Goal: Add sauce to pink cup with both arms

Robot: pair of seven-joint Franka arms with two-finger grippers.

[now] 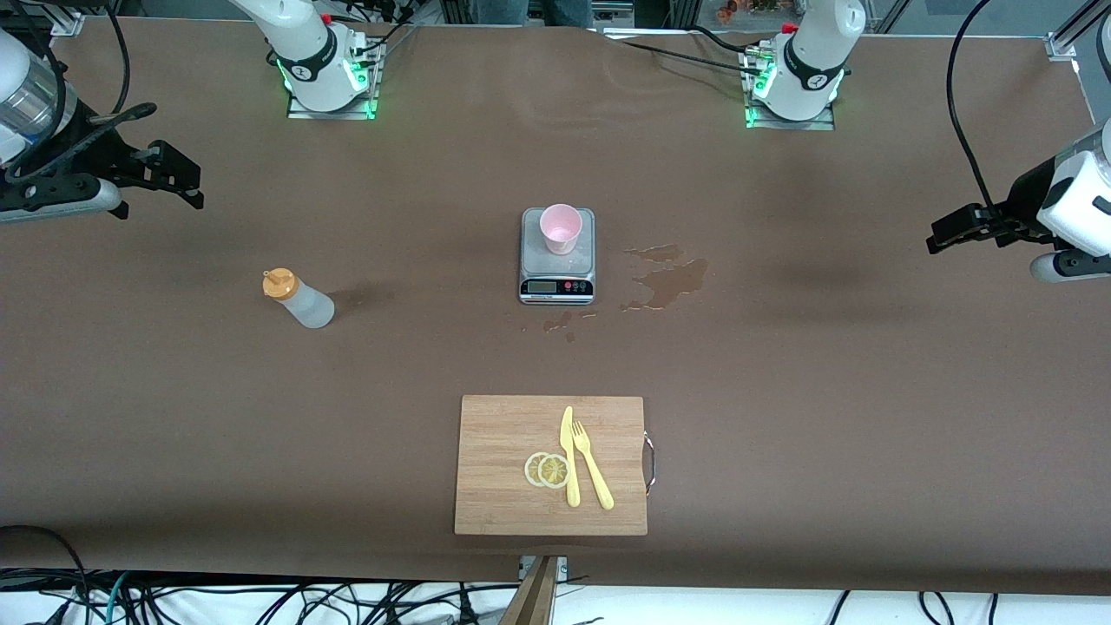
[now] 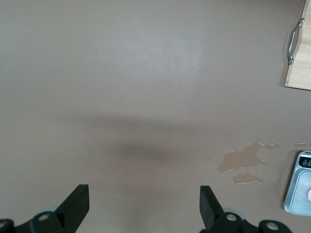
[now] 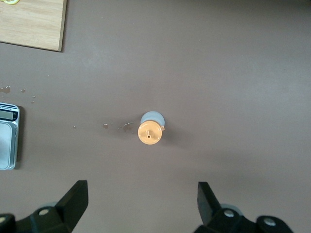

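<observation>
The pink cup (image 1: 561,228) stands upright on a small grey kitchen scale (image 1: 557,260) at mid-table. The sauce (image 1: 298,298), a whitish squeeze bottle with an orange cap, stands toward the right arm's end of the table, slightly nearer the camera than the cup. Seen from above in the right wrist view, the sauce (image 3: 149,131) is well clear of my open, empty right gripper (image 3: 142,184). That right gripper (image 1: 184,182) hovers over the right arm's end of the table. My left gripper (image 1: 942,234) hovers over the left arm's end, and in its wrist view the left gripper (image 2: 144,188) is open over bare table.
A brown liquid spill (image 1: 664,278) lies on the table beside the scale toward the left arm's end. A wooden cutting board (image 1: 495,469) with a yellow knife, a fork and two lemon slices lies near the front edge. Cables hang at both table ends.
</observation>
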